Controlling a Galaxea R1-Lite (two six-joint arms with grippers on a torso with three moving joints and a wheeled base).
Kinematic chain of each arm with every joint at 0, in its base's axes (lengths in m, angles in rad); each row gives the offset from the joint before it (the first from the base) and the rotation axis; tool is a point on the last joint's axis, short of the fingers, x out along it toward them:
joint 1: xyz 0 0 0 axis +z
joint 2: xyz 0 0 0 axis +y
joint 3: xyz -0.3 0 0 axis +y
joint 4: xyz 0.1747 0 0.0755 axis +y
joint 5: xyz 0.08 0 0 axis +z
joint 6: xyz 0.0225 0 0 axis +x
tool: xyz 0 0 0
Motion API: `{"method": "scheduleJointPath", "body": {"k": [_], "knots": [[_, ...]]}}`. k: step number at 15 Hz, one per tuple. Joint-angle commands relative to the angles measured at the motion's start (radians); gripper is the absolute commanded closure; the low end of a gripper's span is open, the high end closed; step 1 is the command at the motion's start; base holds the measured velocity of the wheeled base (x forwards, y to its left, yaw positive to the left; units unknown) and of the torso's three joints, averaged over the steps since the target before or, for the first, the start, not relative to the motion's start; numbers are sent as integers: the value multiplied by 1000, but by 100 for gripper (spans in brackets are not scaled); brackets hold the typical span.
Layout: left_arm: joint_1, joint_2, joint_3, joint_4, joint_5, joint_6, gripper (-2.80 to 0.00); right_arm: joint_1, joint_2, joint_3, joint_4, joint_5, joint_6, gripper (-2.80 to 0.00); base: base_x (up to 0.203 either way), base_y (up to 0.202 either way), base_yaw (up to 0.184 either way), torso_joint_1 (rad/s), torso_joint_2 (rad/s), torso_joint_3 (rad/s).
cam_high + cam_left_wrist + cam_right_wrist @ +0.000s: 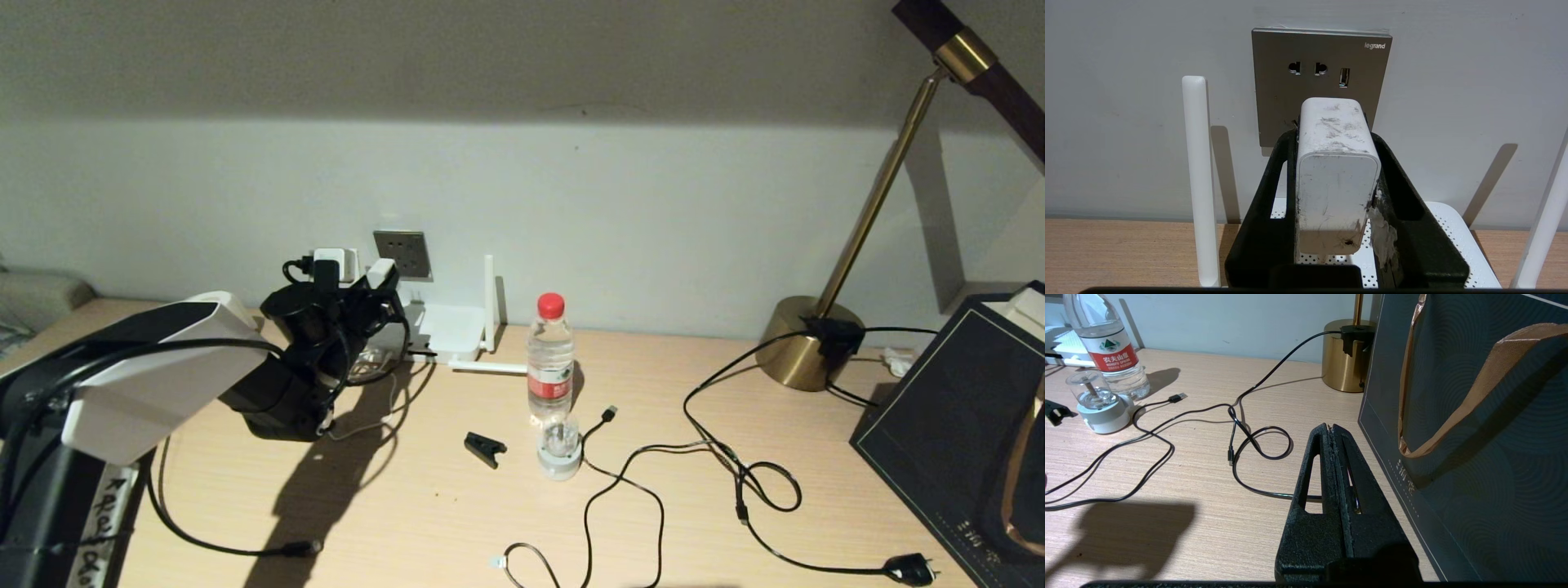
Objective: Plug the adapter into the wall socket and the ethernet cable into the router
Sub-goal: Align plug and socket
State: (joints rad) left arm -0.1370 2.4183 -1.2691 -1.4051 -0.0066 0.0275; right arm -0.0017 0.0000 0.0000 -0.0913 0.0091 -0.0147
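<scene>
My left gripper [1333, 134] is shut on the adapter [1337, 179], a scuffed white box, with one black finger on each side. The adapter's far end covers the lower part of the grey wall socket [1306, 53]; the prongs are hidden, so I cannot tell whether they are in. From the head view the adapter [382, 273] sits just left of the wall socket [402, 253]. The router [447, 331] lies flat below the socket, with antennas [1198, 179] upright beside it. A thick black cable, likely the ethernet cable [220, 545], lies at the front left. My right gripper [1331, 426] hangs shut and empty over the table.
A water bottle [550, 355] and a small clear-domed white gadget [559, 453] stand mid-table, with a black clip [485, 447] beside them. Thin black USB and lamp cords [735, 474] loop across the right side. The brass lamp base [808, 343] and a dark gift bag [955, 425] fill the right.
</scene>
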Motion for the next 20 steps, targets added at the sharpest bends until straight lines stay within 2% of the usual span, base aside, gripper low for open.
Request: {"method": "scheduleJointPath", "body": {"k": [1,11,20], "knots": [[2,-2,1,-9,-3,2,0,0,2,35,-1,0,-1,0,0,0,0,0,0,0],[3,7,-7,-8,-7,0,0,-1,2,35,-1,0,-1,0,0,0,0,0,0,0],[19,43,-63,-5,-7,0,0,-1,2,35,-1,0,-1,0,0,0,0,0,0,0]]}}
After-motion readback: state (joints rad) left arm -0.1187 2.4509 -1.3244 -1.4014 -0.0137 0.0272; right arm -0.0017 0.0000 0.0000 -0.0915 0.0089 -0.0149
